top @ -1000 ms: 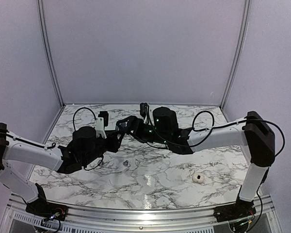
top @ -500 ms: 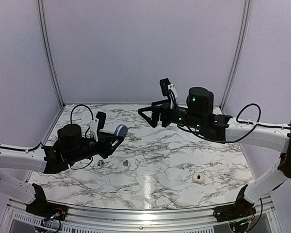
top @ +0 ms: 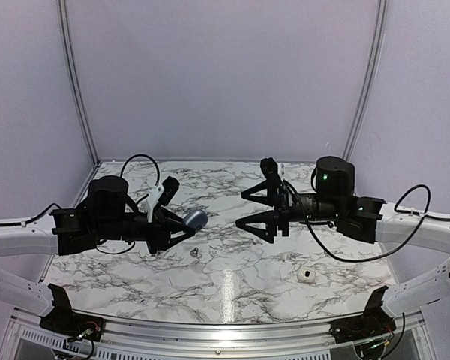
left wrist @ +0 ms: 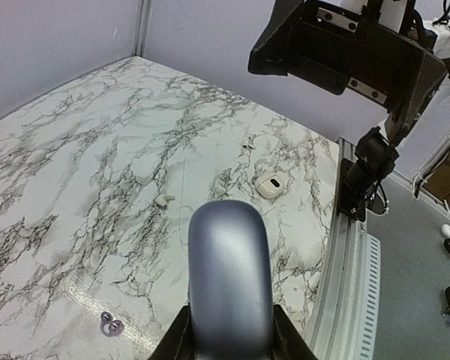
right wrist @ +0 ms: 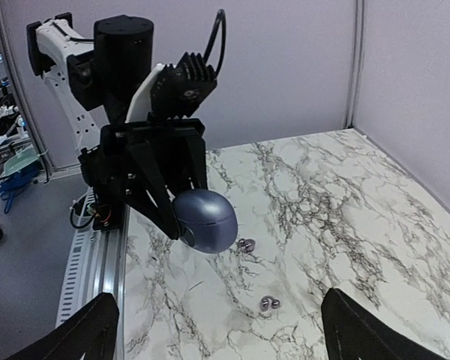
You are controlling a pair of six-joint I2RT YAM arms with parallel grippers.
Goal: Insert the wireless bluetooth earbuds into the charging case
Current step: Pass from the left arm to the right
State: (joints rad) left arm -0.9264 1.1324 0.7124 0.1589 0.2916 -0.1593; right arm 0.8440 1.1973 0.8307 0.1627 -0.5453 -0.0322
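The charging case (top: 194, 220) is a smooth blue-grey rounded shell held above the marble, with my left gripper (top: 181, 225) shut on its rear end. In the left wrist view the case (left wrist: 229, 281) fills the space between the black fingers (left wrist: 174, 339). My right gripper (top: 247, 210) stands wide open and empty, facing the case from the right, apart from it. Two small shiny greyish earbuds lie on the marble under and beside the case: one earbud (right wrist: 245, 244) close to the case (right wrist: 204, 220), the other earbud (right wrist: 268, 303) nearer the right gripper (right wrist: 225, 330). The top view shows one earbud (top: 196, 253).
A small white rounded thing (top: 306, 275) lies on the marble table (top: 232, 285) at the front right, also in the left wrist view as the white thing (left wrist: 271, 184). A tiny white bit (left wrist: 163, 199) lies near it. Grey walls enclose three sides.
The two grippers, close together a second ago, have separated. The left one keeps the case and has swung it toward the front. The right one pulled back right, rose higher and opened wide.
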